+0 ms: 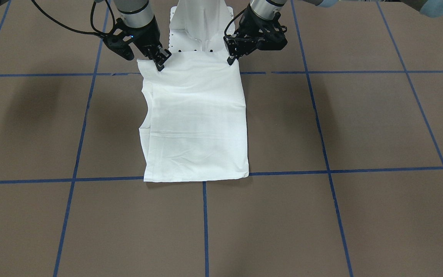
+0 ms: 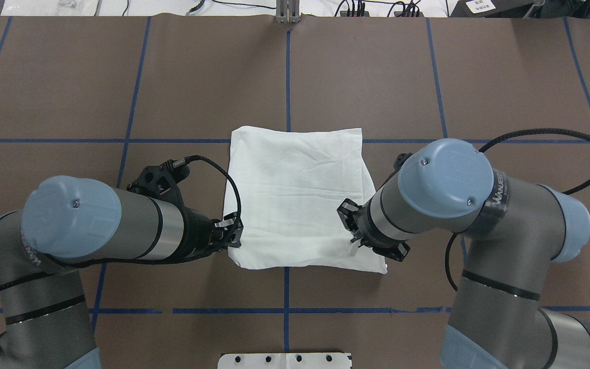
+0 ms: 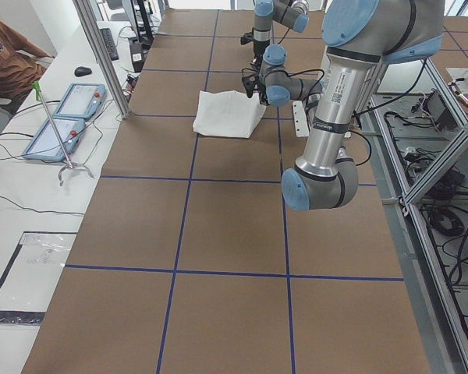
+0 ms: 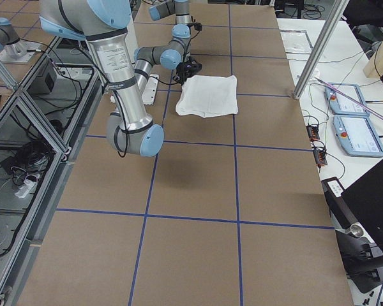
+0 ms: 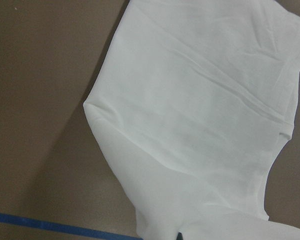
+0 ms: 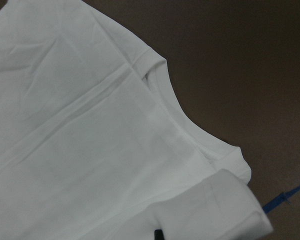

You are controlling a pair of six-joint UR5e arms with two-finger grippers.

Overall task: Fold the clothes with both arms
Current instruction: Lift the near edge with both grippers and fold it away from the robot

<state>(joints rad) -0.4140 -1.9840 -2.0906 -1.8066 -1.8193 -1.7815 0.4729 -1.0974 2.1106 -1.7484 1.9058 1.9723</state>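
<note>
Surface: flat brown table [image 2: 69, 77], gridded by blue tape lines [image 2: 288, 77].
Centre: folded white long-sleeved T-shirt [image 2: 295, 195], covering a tape crossing.
6 o'clock edge: white metal pedestal base [image 2: 285, 360], apart from the shirt.

You work in a robotics lab: a table [image 1: 360, 123] with blue tape grid [image 1: 204, 227], two teach pendants [image 4: 360, 136], aluminium frame posts [image 3: 103, 58].

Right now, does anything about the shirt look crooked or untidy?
Yes. On the shirt, the edge on the robot's right is stepped, layers misaligned; the opposite edge runs straight. Nothing looks torn.
</note>
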